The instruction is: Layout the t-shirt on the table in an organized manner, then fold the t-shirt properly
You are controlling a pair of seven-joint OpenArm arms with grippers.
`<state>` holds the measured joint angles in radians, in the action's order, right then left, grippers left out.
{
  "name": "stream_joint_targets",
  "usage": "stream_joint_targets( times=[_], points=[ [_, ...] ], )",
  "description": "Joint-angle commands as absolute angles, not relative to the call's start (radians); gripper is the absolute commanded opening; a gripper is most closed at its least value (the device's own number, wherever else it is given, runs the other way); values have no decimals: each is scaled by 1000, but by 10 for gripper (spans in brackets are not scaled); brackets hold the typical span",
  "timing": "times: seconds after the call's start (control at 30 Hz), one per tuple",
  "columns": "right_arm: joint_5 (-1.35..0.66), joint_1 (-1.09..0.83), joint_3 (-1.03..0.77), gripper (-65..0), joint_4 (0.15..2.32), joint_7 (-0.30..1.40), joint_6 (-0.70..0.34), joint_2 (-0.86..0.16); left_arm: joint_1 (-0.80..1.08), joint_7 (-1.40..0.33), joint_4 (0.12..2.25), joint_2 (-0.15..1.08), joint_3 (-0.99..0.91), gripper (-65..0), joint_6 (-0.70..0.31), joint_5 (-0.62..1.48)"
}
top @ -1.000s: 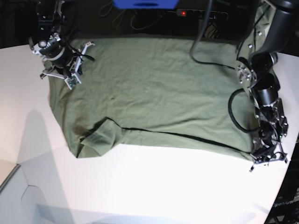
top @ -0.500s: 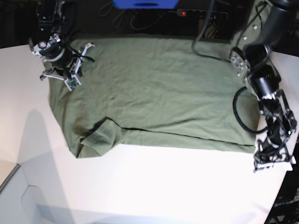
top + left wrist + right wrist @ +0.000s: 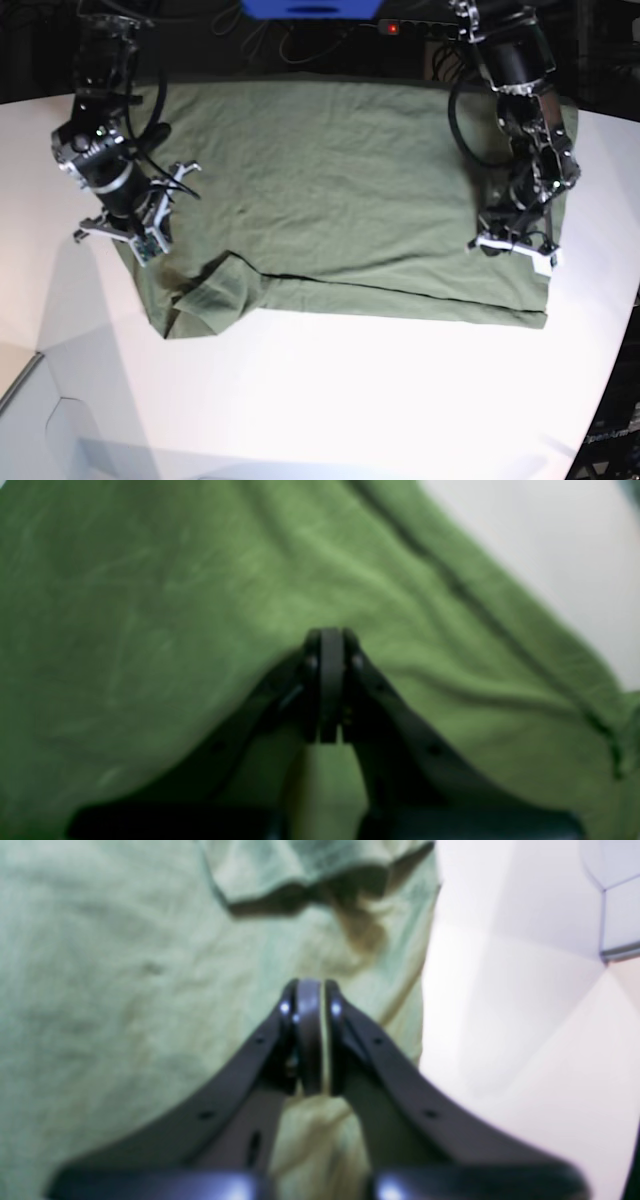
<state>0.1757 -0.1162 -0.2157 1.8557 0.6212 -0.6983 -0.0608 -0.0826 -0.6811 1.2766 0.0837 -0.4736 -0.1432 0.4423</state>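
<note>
The olive-green t-shirt point(image 3: 330, 180) lies spread flat across the far half of the white table point(image 3: 350, 400). One sleeve point(image 3: 210, 295) is folded over at its front left corner. My left gripper point(image 3: 512, 245) is over the shirt's right part, a little in from its edge. In the left wrist view it point(image 3: 330, 632) is shut, with the green t-shirt point(image 3: 125, 605) behind it. My right gripper point(image 3: 125, 238) sits at the shirt's left edge. In the right wrist view it point(image 3: 310, 985) has its fingers together but for a hairline slit, above the t-shirt point(image 3: 100, 965) and beside bare table point(image 3: 500, 1040).
Behind the table's back edge are a blue object point(image 3: 310, 8), a power strip with a red light point(image 3: 392, 27) and dark cables. The table's curved edge runs down the right side. A seam in the white surface point(image 3: 40, 380) shows at the front left.
My left arm swung from the shirt's front right corner up and inward over the cloth. My right arm moved from the back left corner down along the left edge.
</note>
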Motion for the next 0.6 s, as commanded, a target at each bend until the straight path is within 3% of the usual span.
stream_joint_targets(
  times=[0.0,0.2,0.3,0.57],
  points=[
    [162,-85,-213,-556,1856,613,-698,-56,-99,-638,1274,108,-456,-649,-148,455],
    [162,39,-168,-324,1685,693,-698,-36,-76,-618,1239,139,-446,-649,-150,456],
    [162,101,-166,-254,1555,690,-698,-28,-76,-618,1239,140,-446,-649,-150,456],
    [160,200,-166,-240,1366,687,-698,-28,-77,-619,1241,134,-441,-649,-150,455]
  ],
)
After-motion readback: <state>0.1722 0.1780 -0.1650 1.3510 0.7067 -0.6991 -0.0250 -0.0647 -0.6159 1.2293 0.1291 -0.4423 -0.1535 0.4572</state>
